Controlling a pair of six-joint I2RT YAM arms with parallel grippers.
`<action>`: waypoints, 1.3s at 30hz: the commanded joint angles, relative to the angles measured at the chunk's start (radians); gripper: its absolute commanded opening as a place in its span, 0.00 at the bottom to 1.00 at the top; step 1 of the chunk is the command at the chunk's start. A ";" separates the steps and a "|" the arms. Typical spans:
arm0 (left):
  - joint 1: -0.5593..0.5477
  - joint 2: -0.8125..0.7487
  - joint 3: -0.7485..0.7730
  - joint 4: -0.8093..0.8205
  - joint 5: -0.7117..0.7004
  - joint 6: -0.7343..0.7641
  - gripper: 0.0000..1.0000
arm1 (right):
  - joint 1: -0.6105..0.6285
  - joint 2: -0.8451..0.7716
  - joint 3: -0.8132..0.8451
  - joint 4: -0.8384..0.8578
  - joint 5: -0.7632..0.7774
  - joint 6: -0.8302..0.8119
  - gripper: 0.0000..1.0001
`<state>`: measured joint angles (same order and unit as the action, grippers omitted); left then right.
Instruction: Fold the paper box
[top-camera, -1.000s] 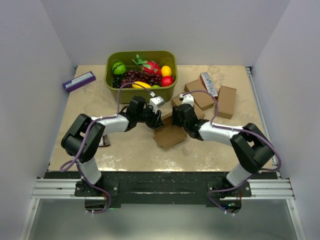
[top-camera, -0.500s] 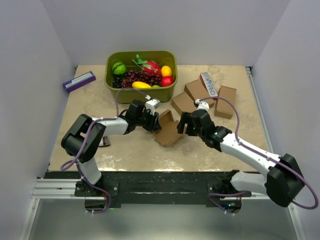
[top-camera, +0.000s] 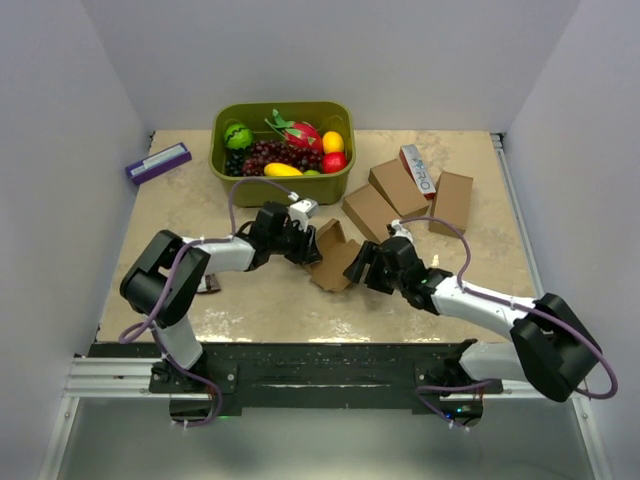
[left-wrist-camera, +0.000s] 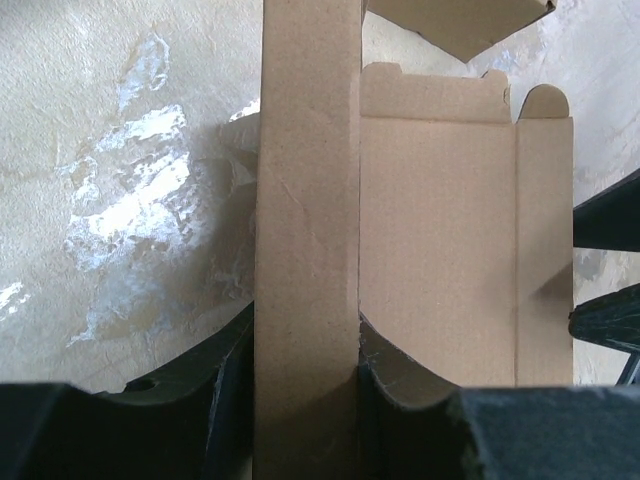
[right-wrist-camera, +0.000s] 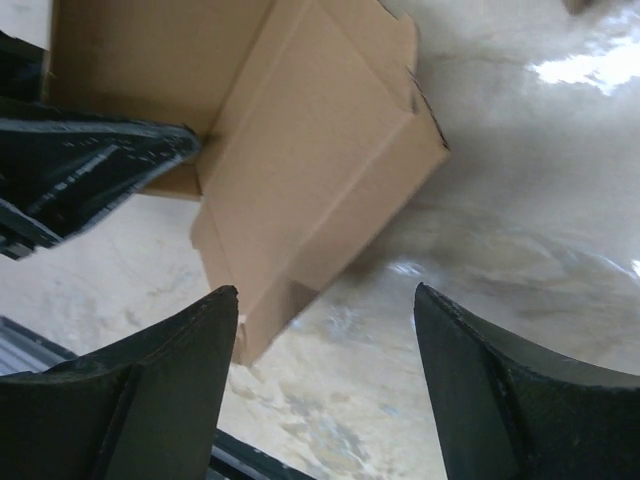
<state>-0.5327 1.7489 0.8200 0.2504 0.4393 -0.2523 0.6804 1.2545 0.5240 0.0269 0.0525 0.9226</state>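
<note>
Left fingers (left-wrist-camera: 215, 395) pinch paper box (left-wrist-camera: 440, 250); right fingers (right-wrist-camera: 140, 400) spread, maybe touching corner.

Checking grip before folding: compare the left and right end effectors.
The left end effector is shut on a panel of the paper box; the right end effector is open, gripping nothing. Cardboard fills the left's gap; mostly bare table shows in the right's. Both sit at the box.
</note>
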 joint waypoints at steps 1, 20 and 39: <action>0.000 -0.058 -0.012 0.049 0.006 -0.018 0.38 | 0.002 0.040 0.019 0.157 -0.019 0.030 0.72; 0.010 -0.376 0.001 -0.066 -0.115 -0.028 0.94 | -0.025 0.072 0.350 -0.191 0.010 -0.238 0.01; 0.022 -0.799 0.153 -0.623 -0.358 0.314 1.00 | -0.035 0.356 1.051 -1.226 0.037 -0.738 0.00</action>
<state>-0.5156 0.9863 0.9955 -0.3164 0.1291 -0.0391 0.6487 1.5539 1.5051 -0.9901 0.0868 0.2817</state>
